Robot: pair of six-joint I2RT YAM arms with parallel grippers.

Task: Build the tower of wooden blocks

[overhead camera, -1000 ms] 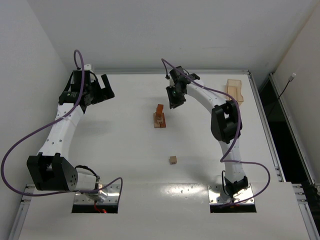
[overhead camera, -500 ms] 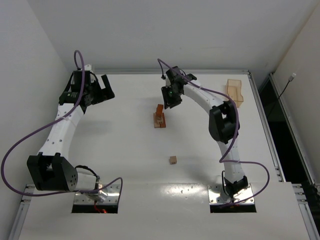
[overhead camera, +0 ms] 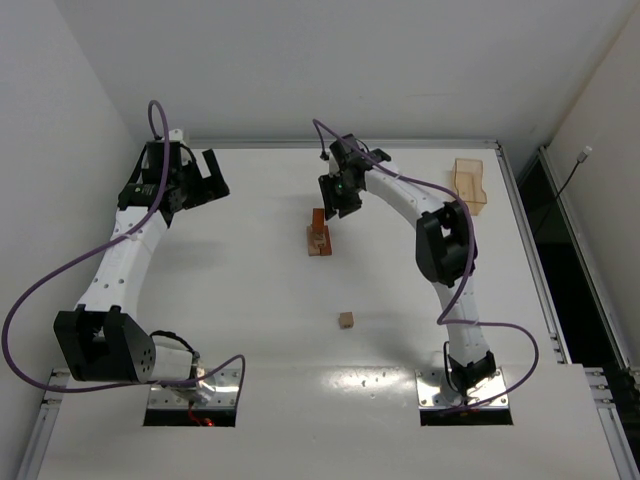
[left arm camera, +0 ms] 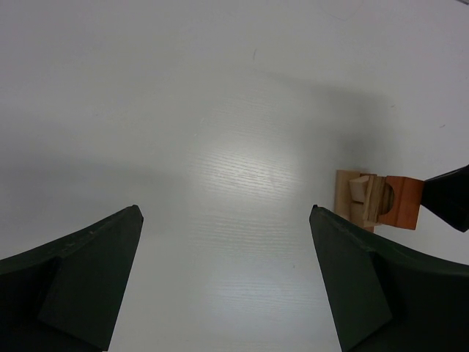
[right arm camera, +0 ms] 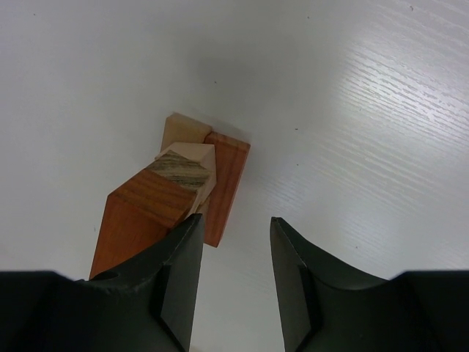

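Note:
The tower (overhead camera: 318, 233) stands mid-table: tan and reddish-brown base pieces with a reddish-brown upright block on top. It also shows in the right wrist view (right arm camera: 176, 198) and the left wrist view (left arm camera: 377, 202). My right gripper (overhead camera: 336, 199) hovers just behind and right of the tower's top. In its wrist view the gripper (right arm camera: 233, 238) is open and empty, with the tower outside the gap, beside the left finger (right arm camera: 179, 271). A loose tan wood block (overhead camera: 346, 320) lies nearer the bases. My left gripper (overhead camera: 207, 178) is open and empty at the far left, as its wrist view (left arm camera: 225, 220) shows.
A shallow light-wood tray (overhead camera: 468, 183) sits at the far right corner. A raised rim runs along the table's back and right edges (overhead camera: 520, 215). A dark tip of the right gripper (left arm camera: 448, 198) shows beside the tower in the left wrist view.
My right gripper has moved left, closer to the tower's top. The left arm, the tower's base and the loose block have not moved.

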